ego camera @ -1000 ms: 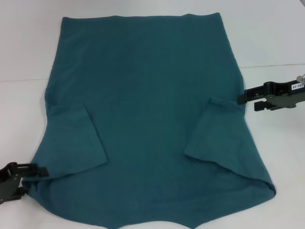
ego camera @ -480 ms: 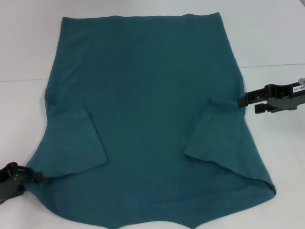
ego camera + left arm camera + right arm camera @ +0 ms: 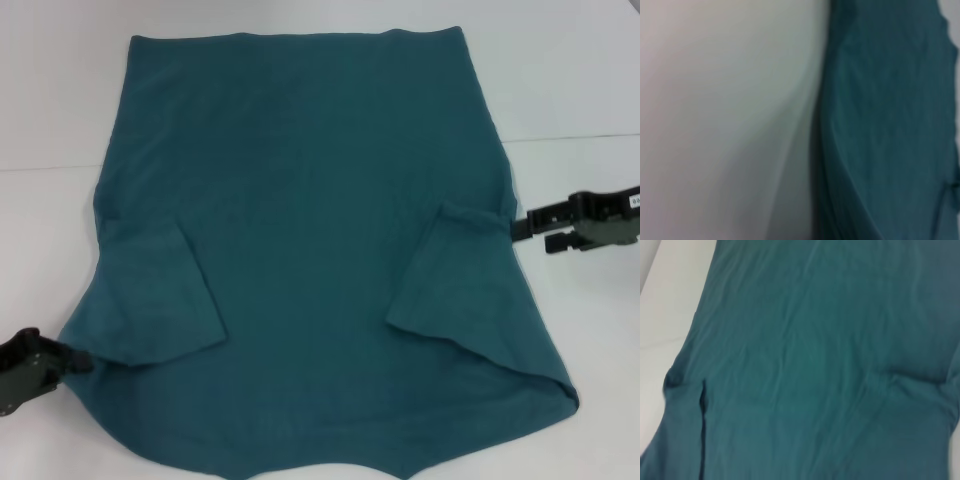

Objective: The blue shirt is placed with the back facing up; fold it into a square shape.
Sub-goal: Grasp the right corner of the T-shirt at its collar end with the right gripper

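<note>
Shirt count: one blue shirt (image 3: 310,230) flat on the counter (image 3: 570,90), both sleeves folded inward. Two claws sit at its edges: left claw (image 3: 70,362) and right claw (image 3: 520,222); the left is closed, the right open.

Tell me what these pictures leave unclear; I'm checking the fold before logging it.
- Head view: the blue shirt runs past the near edge, so its collar end is cut off.
- Head view: left gripper is partly out of frame at the shirt's edge.
- Left wrist view: only blurred cloth and white table.
</note>
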{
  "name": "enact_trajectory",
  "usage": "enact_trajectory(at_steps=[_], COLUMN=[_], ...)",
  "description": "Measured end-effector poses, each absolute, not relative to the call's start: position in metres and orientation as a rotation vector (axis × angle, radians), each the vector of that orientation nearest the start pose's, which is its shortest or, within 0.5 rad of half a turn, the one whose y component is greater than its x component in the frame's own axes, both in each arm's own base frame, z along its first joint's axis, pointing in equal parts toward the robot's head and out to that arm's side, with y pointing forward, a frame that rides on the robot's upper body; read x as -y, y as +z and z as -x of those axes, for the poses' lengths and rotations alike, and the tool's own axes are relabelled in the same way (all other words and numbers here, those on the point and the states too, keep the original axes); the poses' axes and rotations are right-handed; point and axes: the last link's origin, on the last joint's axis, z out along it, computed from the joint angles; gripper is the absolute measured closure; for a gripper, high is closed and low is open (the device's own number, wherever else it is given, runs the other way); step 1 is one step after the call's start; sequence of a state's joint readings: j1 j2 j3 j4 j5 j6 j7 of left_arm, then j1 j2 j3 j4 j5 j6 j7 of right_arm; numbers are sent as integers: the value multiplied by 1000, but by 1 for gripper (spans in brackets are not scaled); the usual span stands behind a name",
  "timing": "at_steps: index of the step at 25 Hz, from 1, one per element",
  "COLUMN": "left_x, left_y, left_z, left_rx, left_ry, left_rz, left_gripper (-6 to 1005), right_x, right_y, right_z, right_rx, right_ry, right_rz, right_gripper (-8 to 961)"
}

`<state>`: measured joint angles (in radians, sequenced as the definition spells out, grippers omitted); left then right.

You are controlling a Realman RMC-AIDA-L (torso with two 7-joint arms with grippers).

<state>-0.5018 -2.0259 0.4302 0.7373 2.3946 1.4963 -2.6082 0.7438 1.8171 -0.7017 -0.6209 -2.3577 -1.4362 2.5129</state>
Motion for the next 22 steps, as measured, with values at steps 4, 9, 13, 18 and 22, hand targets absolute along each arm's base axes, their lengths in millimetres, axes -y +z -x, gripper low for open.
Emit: enact_trajectory(at_steps=[4, 9, 13, 18, 22], left_x=[-321, -324, -325, -326, -327], left_y=[49, 50, 50, 51, 50], left_z=[332, 330, 330, 330, 330], left_rx=[-2533, -2523, -2530, -2535, -2534], left_ry=[700, 709, 712, 720, 719], left_rz=[-2093, -2103, -2106, -2109, -2111], left_gripper=[980, 978, 976, 974, 972], right_x=[-391, -371, -358, -349, -345], right_y=[100, 116, 122, 119, 108], right_z=[-275, -278, -292, -304, -309], right_rx=[-1790, -1846, -1905, -1939, -1956], right_ry=[183, 116, -24, -94, -92], right_rz=[2275, 2318, 2269, 2228, 2222], right_gripper=[219, 219, 219, 220, 219])
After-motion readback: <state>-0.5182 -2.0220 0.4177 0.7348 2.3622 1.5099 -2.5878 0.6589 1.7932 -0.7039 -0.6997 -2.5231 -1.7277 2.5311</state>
